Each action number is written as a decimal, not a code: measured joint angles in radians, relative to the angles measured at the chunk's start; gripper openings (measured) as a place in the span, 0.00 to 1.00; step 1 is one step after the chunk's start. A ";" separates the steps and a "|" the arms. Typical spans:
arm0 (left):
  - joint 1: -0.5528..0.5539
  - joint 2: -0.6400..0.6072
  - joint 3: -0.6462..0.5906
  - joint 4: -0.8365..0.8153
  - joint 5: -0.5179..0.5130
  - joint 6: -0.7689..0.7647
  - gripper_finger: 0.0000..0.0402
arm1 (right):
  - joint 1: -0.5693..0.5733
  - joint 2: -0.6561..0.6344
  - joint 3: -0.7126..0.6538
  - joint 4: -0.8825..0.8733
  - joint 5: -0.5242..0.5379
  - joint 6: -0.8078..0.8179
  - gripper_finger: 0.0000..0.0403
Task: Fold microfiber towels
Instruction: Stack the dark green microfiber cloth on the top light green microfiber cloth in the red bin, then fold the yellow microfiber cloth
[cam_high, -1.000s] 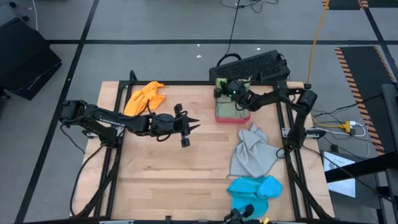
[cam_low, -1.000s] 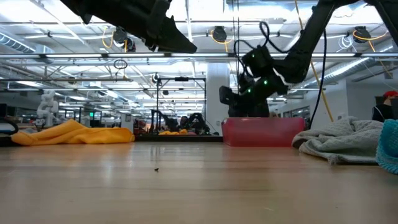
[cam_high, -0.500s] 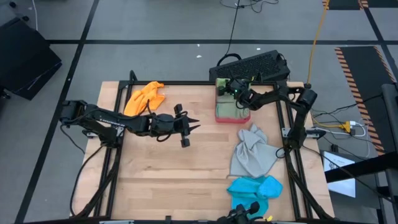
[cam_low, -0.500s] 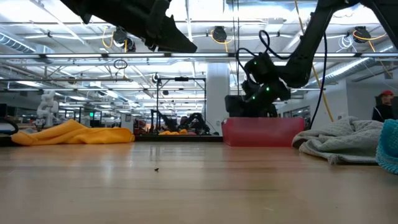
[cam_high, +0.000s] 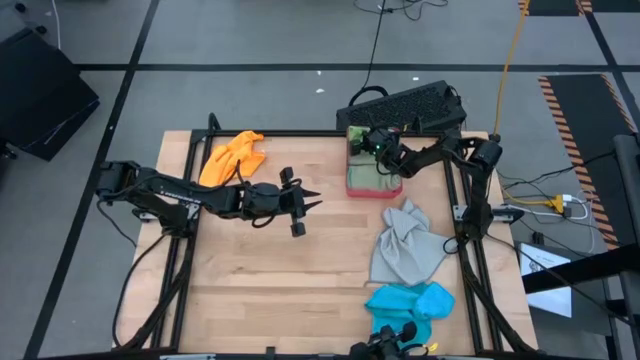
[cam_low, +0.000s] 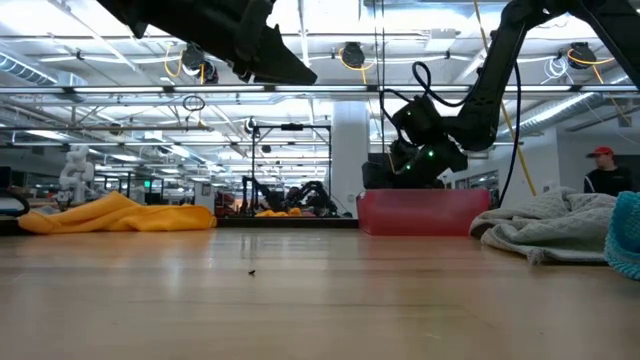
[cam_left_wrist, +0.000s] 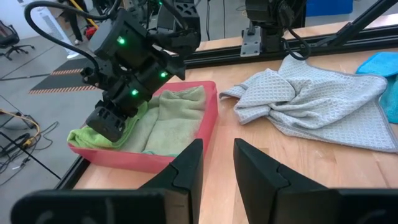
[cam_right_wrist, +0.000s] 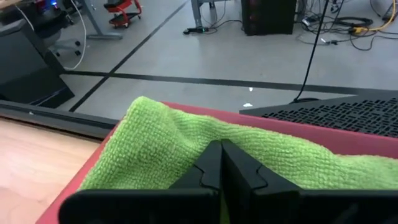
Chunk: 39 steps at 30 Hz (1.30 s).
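High view: right gripper (cam_high: 368, 141) is reaching into the far end of the pink-red tray (cam_high: 371, 187), over the bright green towel (cam_high: 355, 134); left gripper (cam_high: 310, 203) is hanging above bare table near the middle.
Right pincer: fingers are pressed together, tips against the bright green towel (cam_right_wrist: 186, 155); whether cloth is pinched between them I cannot tell.
Left pincer: jaws are standing slightly parted with nothing between them, pointing toward the tray (cam_left_wrist: 155, 163).
Tray contents: pale sage towel (cam_left_wrist: 171, 118) is lying inside, bright green one bunched at the far wall.
Other towels: orange towel (cam_high: 233, 155) is lying at the far-left corner; grey towel (cam_high: 405, 245) is crumpled on the right; blue towel (cam_high: 410, 302) is sitting just nearer than the grey one.
Step in hand: probably pressing the green towel down into the tray.
Next move: is calling for more settling of the green towel at the tray's far end.
Change from earlier frame: right wrist is sitting lower and closer to the tray's far corner; left arm is staying put.
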 joint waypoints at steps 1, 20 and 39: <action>0.000 0.000 0.000 0.000 0.000 0.000 0.23 | 0.000 0.000 0.000 -0.002 0.000 0.001 0.00; 0.000 0.000 0.000 0.000 0.000 0.000 0.23 | 0.025 -0.037 0.023 0.026 -0.006 -0.003 0.00; 0.000 0.000 0.000 -0.031 0.000 -0.005 0.23 | 0.084 -0.219 0.023 -0.011 -0.052 -0.091 0.00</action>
